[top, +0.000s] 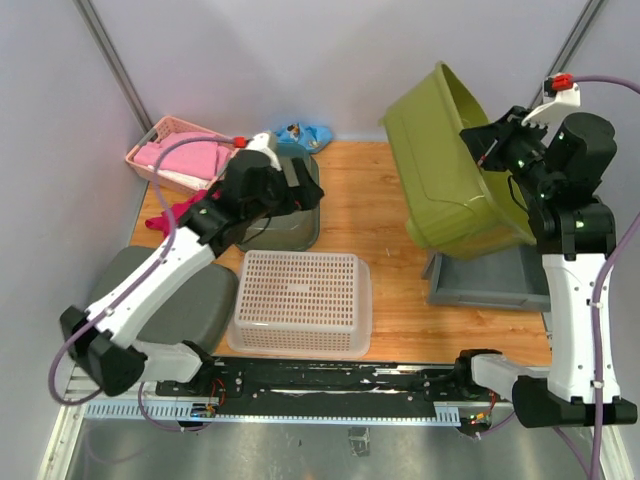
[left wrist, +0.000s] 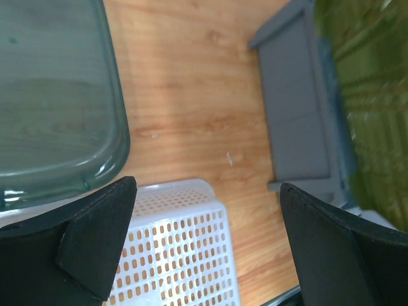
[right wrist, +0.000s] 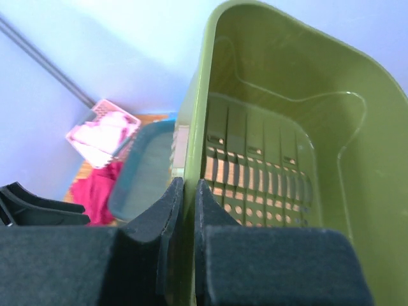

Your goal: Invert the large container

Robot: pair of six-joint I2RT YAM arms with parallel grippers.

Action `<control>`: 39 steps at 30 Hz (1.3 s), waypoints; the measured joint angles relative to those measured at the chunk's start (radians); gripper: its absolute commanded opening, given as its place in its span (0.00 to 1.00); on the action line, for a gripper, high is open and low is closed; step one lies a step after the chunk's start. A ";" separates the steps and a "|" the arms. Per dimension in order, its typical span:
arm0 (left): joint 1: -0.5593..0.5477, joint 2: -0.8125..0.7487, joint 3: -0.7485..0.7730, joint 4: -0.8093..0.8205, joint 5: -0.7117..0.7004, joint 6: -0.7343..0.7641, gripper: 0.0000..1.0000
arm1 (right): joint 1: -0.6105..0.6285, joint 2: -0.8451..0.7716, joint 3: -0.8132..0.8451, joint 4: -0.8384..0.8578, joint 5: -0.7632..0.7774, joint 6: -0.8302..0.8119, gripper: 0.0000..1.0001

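Top external, large container flat, opening upward, beneath olive bin

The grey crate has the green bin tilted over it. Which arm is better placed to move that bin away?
Right. The right gripper is shut on the rim of the green bin, above the grey crate. The left gripper is open, holds nothing, and is well to the left.

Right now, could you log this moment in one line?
right gripper: shut on olive-green bin, tilted | left gripper: open | grey crate: upright
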 measured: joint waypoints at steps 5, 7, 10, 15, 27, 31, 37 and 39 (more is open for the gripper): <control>0.075 -0.175 -0.041 0.030 -0.025 -0.050 0.99 | 0.051 0.054 0.000 0.105 -0.064 0.099 0.01; 0.080 -0.213 -0.040 0.037 -0.035 -0.054 0.99 | 0.098 0.081 0.003 0.131 -0.064 0.119 0.01; 0.080 -0.232 -0.040 0.038 -0.034 -0.059 0.99 | 0.159 0.122 0.017 0.153 -0.060 0.140 0.01; 0.080 -0.225 -0.054 0.053 0.005 -0.069 0.99 | 0.216 0.163 0.042 0.231 -0.026 0.174 0.01; 0.080 -0.215 -0.103 0.126 0.143 -0.070 0.99 | 0.229 0.244 0.040 0.313 0.010 0.205 0.04; 0.080 -0.212 -0.104 0.128 0.156 -0.068 0.99 | 0.229 0.251 0.039 0.243 0.000 0.140 0.42; 0.080 -0.194 -0.104 0.126 0.159 -0.048 0.99 | 0.238 0.248 0.040 0.068 -0.145 -0.087 0.62; 0.080 -0.186 -0.104 0.123 0.155 -0.042 0.99 | 0.261 0.249 0.040 -0.003 -0.172 -0.163 0.64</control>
